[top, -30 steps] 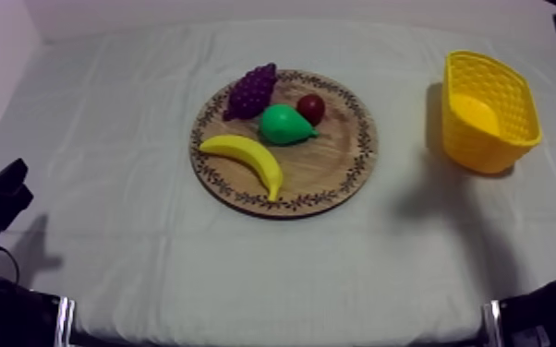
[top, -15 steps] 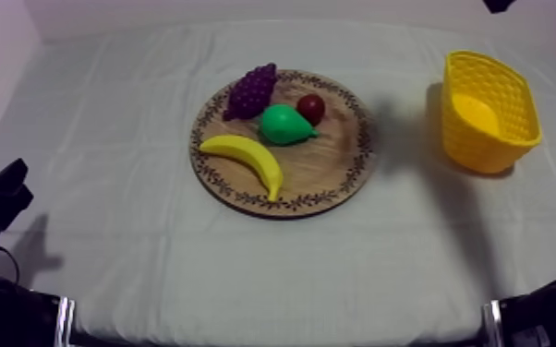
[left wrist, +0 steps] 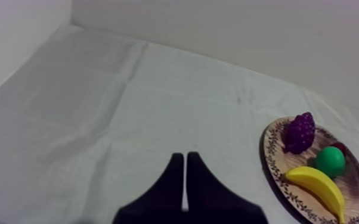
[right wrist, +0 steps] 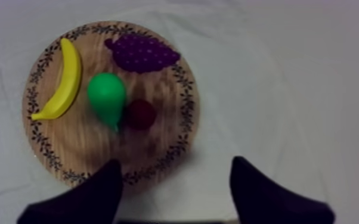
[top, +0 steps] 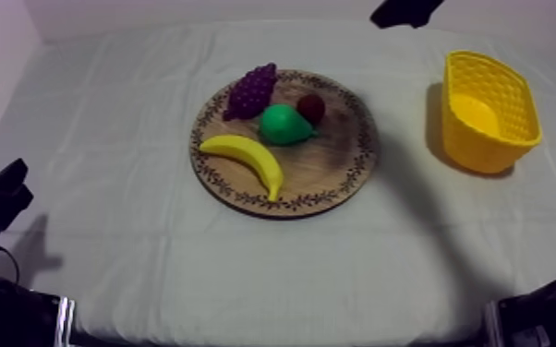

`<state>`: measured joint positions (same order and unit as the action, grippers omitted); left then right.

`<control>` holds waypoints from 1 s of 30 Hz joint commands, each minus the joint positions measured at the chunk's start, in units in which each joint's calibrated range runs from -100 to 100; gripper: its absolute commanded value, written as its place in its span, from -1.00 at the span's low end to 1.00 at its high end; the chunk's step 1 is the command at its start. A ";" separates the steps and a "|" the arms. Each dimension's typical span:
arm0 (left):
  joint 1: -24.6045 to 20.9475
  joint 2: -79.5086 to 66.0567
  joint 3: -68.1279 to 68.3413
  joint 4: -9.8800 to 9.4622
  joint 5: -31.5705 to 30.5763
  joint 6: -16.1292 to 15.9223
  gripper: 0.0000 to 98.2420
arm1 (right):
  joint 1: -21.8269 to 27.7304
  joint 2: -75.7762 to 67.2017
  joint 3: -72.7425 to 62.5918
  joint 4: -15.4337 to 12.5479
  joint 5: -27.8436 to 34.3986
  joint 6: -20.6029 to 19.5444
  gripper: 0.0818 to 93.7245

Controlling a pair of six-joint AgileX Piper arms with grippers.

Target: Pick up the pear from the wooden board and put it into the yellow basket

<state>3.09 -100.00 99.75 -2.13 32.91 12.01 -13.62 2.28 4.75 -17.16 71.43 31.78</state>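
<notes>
Over the cloth (top: pixel 152 268), the right gripper (right wrist: pixel 176 162) has been brought from the far right corner toward the board (right wrist: pixel 80 143), held wide and empty, so the pear (right wrist: pixel 106 95) can be grabbed.

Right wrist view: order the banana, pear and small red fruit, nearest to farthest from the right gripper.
1. small red fruit, toward the wooden board's centre, nearest the right gripper.
2. pear, just beyond it.
3. banana, along the far rim.
</notes>
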 commanded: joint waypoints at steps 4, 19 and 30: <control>-0.01 0.00 0.03 0.00 -0.01 0.01 -1.00 | -1.42 5.47 -2.50 0.32 1.87 1.30 0.54; -0.01 0.00 0.03 0.00 -0.01 0.03 -1.00 | -6.61 20.15 -4.86 2.25 0.73 3.76 0.67; -0.01 0.00 0.03 0.00 -0.01 0.03 -1.00 | -8.92 30.74 -10.77 1.64 0.03 3.88 0.68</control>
<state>3.09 -100.00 99.75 -2.13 32.91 12.04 -22.50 31.61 -5.38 -15.48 71.30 35.79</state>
